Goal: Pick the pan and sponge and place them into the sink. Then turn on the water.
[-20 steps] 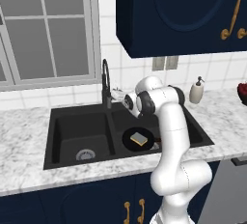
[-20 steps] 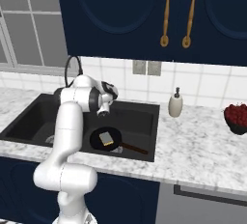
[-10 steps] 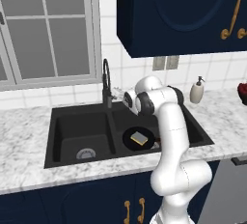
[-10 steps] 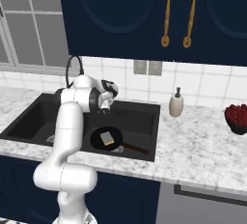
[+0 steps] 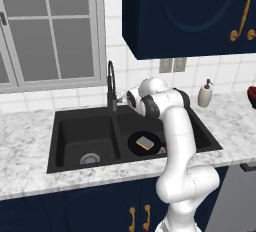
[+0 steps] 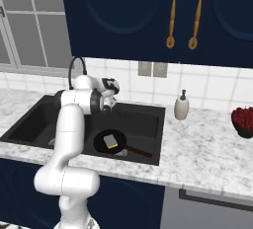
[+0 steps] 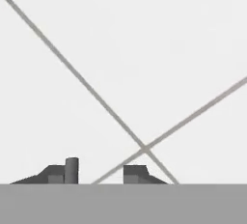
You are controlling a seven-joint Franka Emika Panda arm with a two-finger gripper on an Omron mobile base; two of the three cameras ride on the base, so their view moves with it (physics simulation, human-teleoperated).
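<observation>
The black pan (image 5: 135,144) (image 6: 102,144) lies in the right basin of the black double sink (image 5: 75,114) (image 6: 148,107), its brown handle (image 6: 139,151) pointing right. The yellow sponge (image 5: 145,142) (image 6: 111,140) rests inside the pan. My gripper (image 5: 129,96) (image 6: 114,88) hovers above the sink's back rim, just right of the dark gooseneck faucet (image 5: 110,83) (image 6: 76,68), and faces the white tiled wall. In the hand view its fingertips (image 7: 137,174) stand apart with nothing between them, and a small grey cylinder (image 7: 71,169) rises by the left one. No water runs.
A cream soap dispenser (image 5: 204,94) (image 6: 182,107) stands on the marble counter right of the sink. A bowl of red fruit (image 6: 243,120) sits at the far right. The left basin has a silver drain (image 5: 90,158). Blue cabinets hang overhead.
The hand has edged slightly along the back of the sink beside the faucet. Pan and sponge have stayed in the right basin.
</observation>
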